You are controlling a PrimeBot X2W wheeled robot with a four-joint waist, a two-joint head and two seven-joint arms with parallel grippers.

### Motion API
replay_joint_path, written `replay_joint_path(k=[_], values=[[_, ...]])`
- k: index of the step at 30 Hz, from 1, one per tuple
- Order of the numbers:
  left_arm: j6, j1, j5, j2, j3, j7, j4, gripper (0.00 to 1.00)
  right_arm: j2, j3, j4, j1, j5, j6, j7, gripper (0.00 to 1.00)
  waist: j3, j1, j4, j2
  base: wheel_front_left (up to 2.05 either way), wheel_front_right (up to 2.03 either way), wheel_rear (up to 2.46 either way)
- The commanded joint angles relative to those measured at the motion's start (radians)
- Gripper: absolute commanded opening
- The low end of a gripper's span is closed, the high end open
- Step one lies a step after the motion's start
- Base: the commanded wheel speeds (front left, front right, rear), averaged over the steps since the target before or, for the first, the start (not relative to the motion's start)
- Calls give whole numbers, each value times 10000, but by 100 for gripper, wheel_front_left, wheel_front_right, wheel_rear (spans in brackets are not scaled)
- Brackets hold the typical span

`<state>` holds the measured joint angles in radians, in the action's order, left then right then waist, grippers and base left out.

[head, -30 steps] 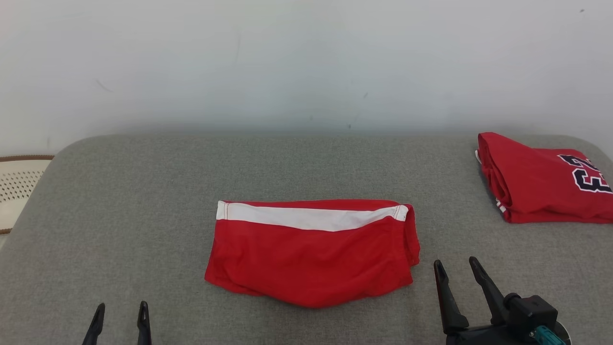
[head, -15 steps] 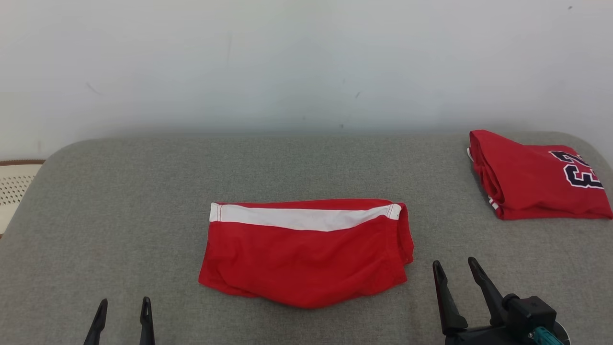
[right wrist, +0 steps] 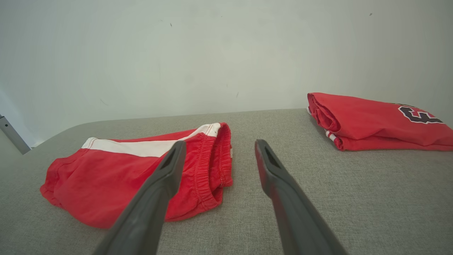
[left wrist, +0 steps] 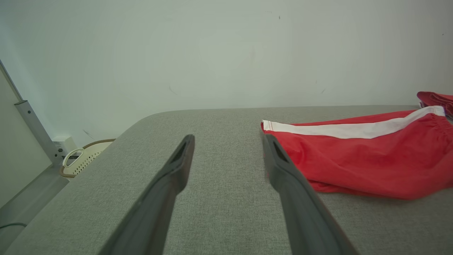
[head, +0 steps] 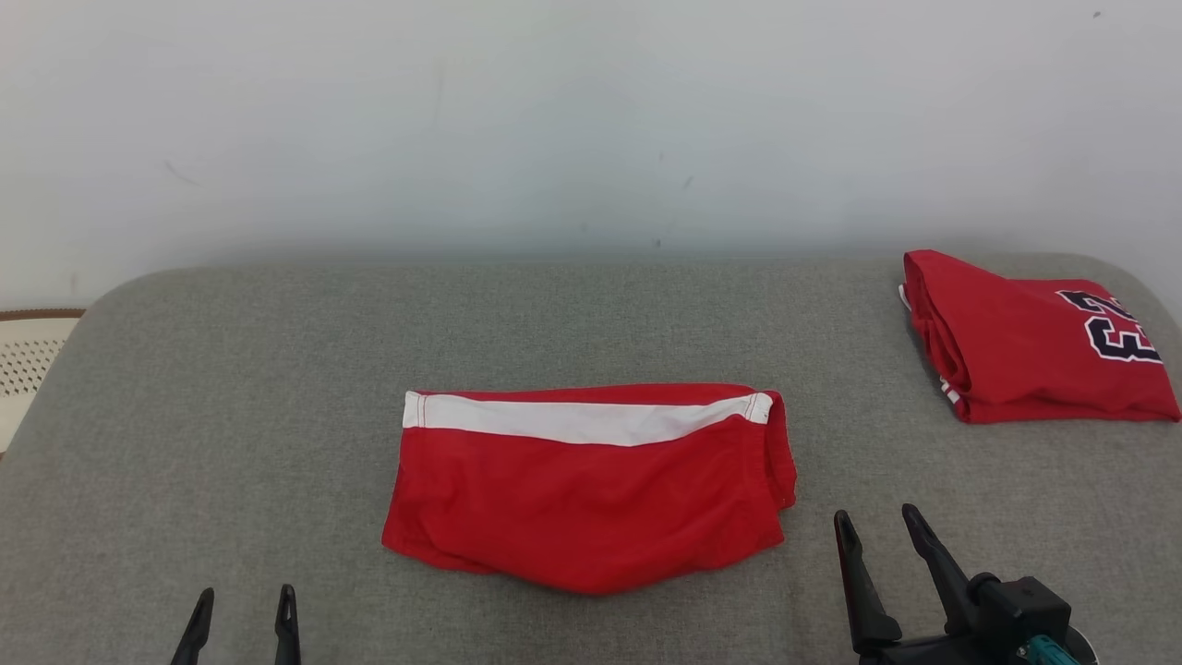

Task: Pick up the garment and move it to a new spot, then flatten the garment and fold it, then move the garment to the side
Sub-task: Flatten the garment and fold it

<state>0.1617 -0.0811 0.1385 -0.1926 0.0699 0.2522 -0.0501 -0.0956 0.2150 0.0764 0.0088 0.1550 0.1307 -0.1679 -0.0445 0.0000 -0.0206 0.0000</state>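
Note:
The garment (head: 591, 499) is a pair of red shorts with a white stripe, lying folded flat in the middle of the grey padded surface (head: 277, 351). My left gripper (head: 246, 596) is open at the near left, apart from the cloth. In the left wrist view the left gripper (left wrist: 228, 138) has bare surface between its fingers, and the garment (left wrist: 371, 159) lies just to the right of them. My right gripper (head: 875, 515) stands open just right of the garment's elastic end. In the right wrist view the right gripper (right wrist: 220, 142) holds nothing, with the garment (right wrist: 116, 177) to its left.
A folded red jersey (head: 1034, 351) with dark numerals lies at the far right of the surface, also the jersey (right wrist: 371, 120) in the right wrist view. A cream perforated basket (head: 23, 369) sits beyond the left edge. A pale wall runs behind the surface.
The whole head view has shifted slightly left, so the camera moved. Both grippers sit a little lower in that view. The garment and the jersey lie as before.

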Motion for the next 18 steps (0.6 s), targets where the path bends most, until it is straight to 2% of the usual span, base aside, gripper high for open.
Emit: replay_joint_path(k=[1, 18], values=[[70, 70, -70, -78, 7, -74, 31, 100, 19, -15, -9, 46, -58, 1, -14, 100, -5, 0, 5, 0, 0, 0, 0], [302, 63, -53, -186, 82, -426, -73, 100, 12, -21, 73, 29, -48, 1, 99, 100, -41, 0, 57, 0, 0, 0, 0]])
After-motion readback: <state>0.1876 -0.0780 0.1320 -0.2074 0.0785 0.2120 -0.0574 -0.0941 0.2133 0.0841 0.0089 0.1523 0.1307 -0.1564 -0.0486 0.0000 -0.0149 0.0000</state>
